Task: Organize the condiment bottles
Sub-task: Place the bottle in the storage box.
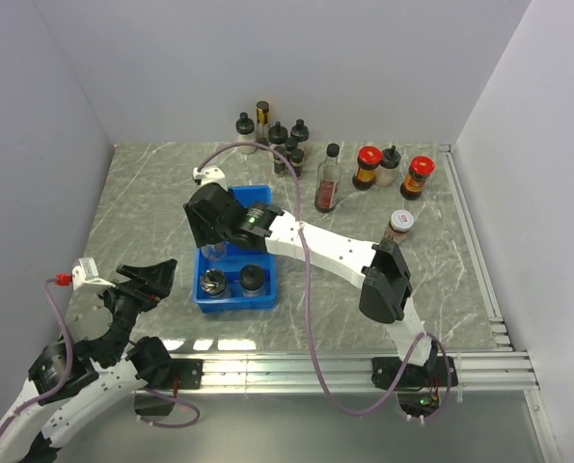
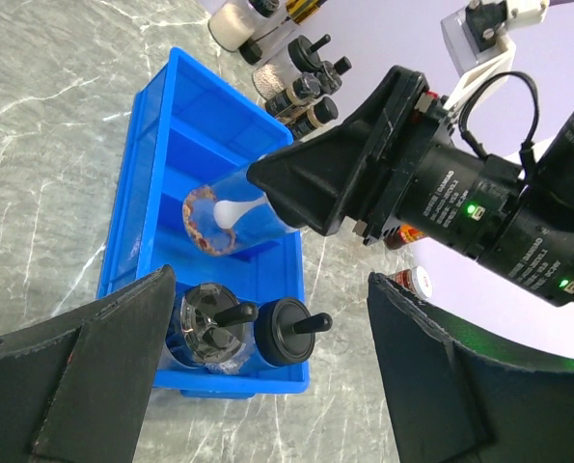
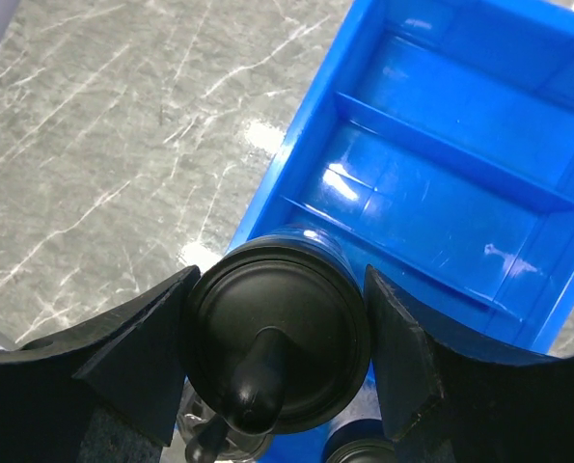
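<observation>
My right gripper [image 3: 279, 349] is shut on a black-capped glass jar [image 3: 311, 313], its pads against both sides of the cap. The jar [image 2: 231, 217] hangs tilted above the left side of the blue tray [image 1: 263, 301], over a middle compartment. Two black-capped jars [image 2: 209, 326] [image 2: 288, 330] stand in the tray's front row. The other condiment bottles stand along the back wall [image 1: 285, 143], with two red-capped ones [image 1: 368, 164] [image 1: 419, 177] to the right. My left gripper [image 2: 267, 318] is open and holds nothing, high by the tray's near left corner.
A tall dark sauce bottle [image 1: 328, 179] stands right of the tray. A lone jar with a light lid [image 1: 399, 226] stands by the right arm's elbow [image 1: 383, 282]. The tray's far compartments [image 3: 460, 125] hold nothing. White walls close the table on three sides.
</observation>
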You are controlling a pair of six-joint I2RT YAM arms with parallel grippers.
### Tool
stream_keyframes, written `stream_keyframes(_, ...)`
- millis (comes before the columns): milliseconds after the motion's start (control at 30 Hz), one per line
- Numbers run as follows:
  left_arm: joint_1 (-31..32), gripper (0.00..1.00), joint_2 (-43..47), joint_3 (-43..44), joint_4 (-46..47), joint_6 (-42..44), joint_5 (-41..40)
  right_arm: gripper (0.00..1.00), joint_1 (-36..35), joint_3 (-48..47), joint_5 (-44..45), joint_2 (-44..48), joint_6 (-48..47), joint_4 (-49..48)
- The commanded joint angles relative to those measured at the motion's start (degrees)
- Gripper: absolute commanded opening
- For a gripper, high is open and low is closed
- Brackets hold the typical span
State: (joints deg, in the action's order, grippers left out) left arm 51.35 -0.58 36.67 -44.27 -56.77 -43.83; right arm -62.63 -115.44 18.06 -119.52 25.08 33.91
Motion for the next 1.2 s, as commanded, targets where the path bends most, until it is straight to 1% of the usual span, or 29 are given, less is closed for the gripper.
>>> stream_keyframes(0, 0.06, 0.87, 2.6, 1.04, 0.5, -0.44, -0.73, 0.0, -0.56, 0.91, 2.24, 1.57, 1.9, -2.27)
stream_keyframes(167, 0.06, 0.87, 2.42, 1.04, 0.41, -0.44, -0.81, 0.0, -1.53, 1.97, 2.86, 0.61, 2.95, -1.57)
stream_keyframes(400, 0.06, 0.87, 2.42, 0.95, 0.59, -0.36, -0.99, 0.0, -1.79, 6.71, 0.84, 1.93, 3.31, -4.28)
stream_keyframes(733, 0.06, 0.87, 2.42, 0.86, 0.59, -0.44, -0.99, 0.0, -2.76, 5.4, -0.57, -0.97, 3.92, -4.64)
stream_keyframes(1167, 0.06, 0.87, 2.42, 0.86, 0.59, -0.36, -0.99, 0.0, -3.11, 4.87, 4.78, -3.7, 2.34, -6.75)
